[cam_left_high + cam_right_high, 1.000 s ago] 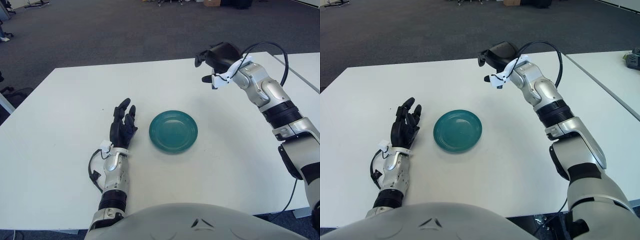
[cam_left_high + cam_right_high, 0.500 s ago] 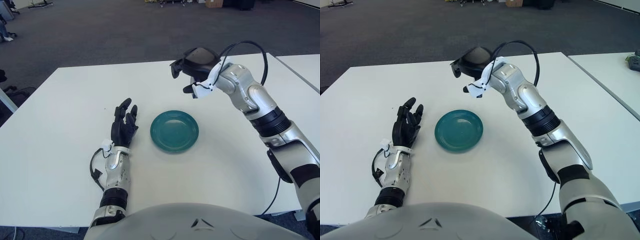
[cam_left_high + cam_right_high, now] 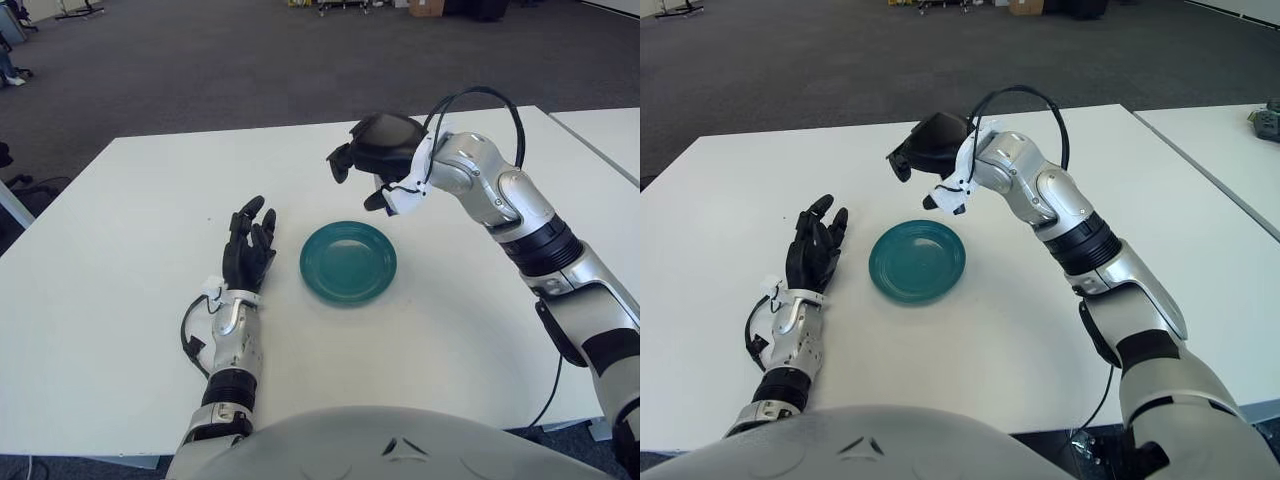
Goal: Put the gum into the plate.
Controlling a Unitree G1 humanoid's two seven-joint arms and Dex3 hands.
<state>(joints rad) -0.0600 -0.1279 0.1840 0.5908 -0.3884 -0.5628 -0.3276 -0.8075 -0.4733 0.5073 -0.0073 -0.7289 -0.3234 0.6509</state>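
A teal plate (image 3: 312, 272) sits near the middle of the white table (image 3: 120, 260) with nothing in it. My right hand (image 3: 356, 181) hovers above the plate's far edge, palm down and fingers curled in. No gum shows on the table. Whatever the curled fingers hold is hidden under the black palm. My left hand (image 3: 248, 246) shows just left of the plate, fingers spread and holding nothing.
A black cable (image 3: 480, 95) loops over my right wrist. A second white table (image 3: 1240, 150) stands to the right across a narrow gap, with a small object (image 3: 1268, 117) on it. Dark carpet lies beyond the far edge.
My right hand has swung from the far right of the table leftward and down, ending above the plate's far edge. The left hand and the plate have not moved.
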